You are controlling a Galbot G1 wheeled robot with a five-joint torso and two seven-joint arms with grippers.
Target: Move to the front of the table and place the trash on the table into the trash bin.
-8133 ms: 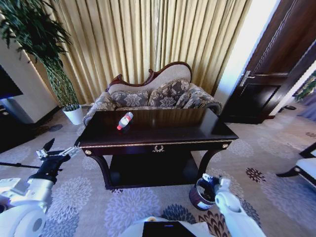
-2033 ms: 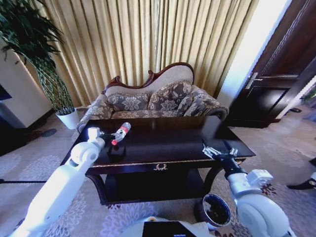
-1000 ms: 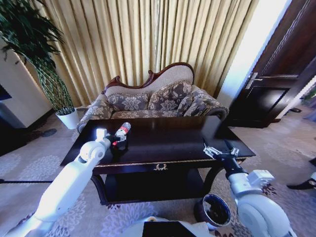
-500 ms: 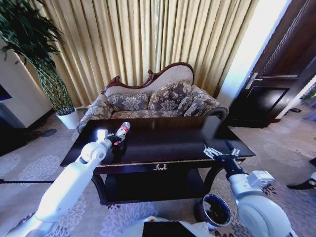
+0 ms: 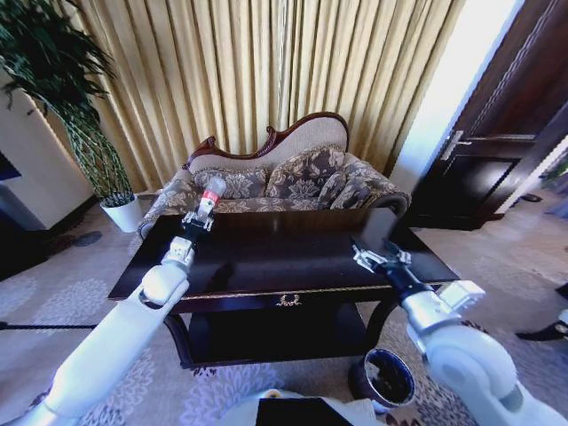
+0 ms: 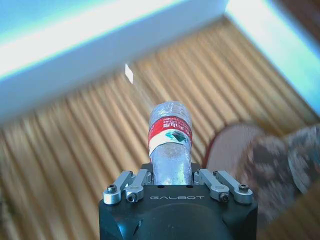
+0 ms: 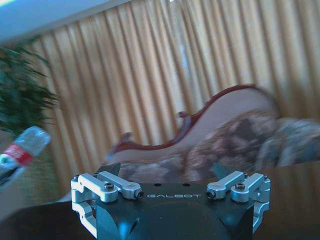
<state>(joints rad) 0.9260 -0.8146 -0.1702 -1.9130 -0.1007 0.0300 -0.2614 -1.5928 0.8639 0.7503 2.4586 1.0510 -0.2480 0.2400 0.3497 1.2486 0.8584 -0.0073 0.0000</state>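
The trash here is a clear plastic bottle [image 5: 210,190] with a red label, held in the air above the far left part of the dark glossy table [image 5: 293,253]. My left gripper [image 5: 202,213] is shut on the bottle's neck end. In the left wrist view the bottle [image 6: 170,141] stands up out of the closed jaws against the curtain. My right gripper [image 5: 374,255] hovers open over the table's right front part with nothing in it. From the right wrist view, the bottle [image 7: 21,151] shows farther off. The trash bin [image 5: 386,378] stands on the carpet by the table's right front leg.
A patterned sofa [image 5: 275,182] stands right behind the table, with gold curtains [image 5: 266,71] beyond it. A potted plant in a white pot [image 5: 124,211] is at the far left. A dark door [image 5: 497,133] is at the right. Patterned carpet surrounds the table.
My left gripper has lifted the bottle off the table top and pointed it nearly level, away from me. My right gripper has risen from down by the bin to over the table.
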